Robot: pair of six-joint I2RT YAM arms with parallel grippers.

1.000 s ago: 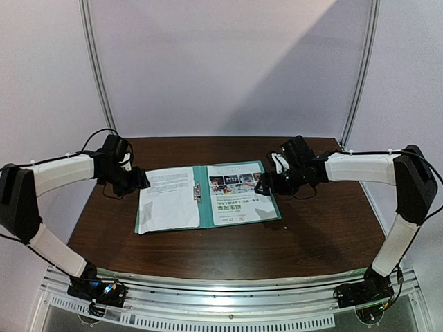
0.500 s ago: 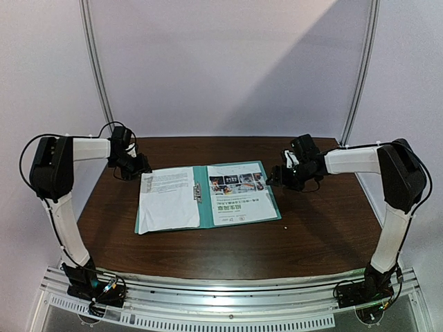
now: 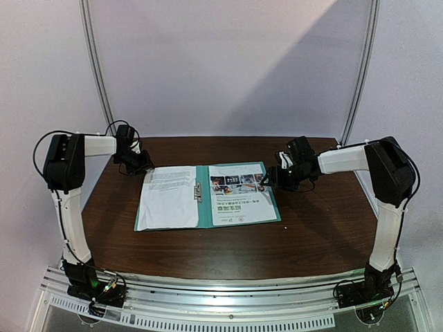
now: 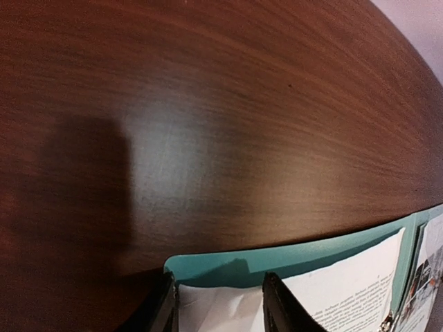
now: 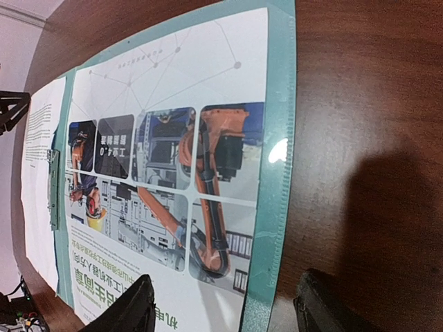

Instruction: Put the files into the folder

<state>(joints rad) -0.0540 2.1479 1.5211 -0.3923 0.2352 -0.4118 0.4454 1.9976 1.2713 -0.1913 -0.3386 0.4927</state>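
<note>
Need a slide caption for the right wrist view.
Open right gripper straddling the teal folder's edge; colour-photo sheet inside, metal clip at spine.

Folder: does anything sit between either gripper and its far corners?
Nothing visible does. The open left gripper hangs at the folder's far left corner, and the open right gripper hangs over its far right edge. The plain sheet and photo sheet lie on its open halves.
</note>
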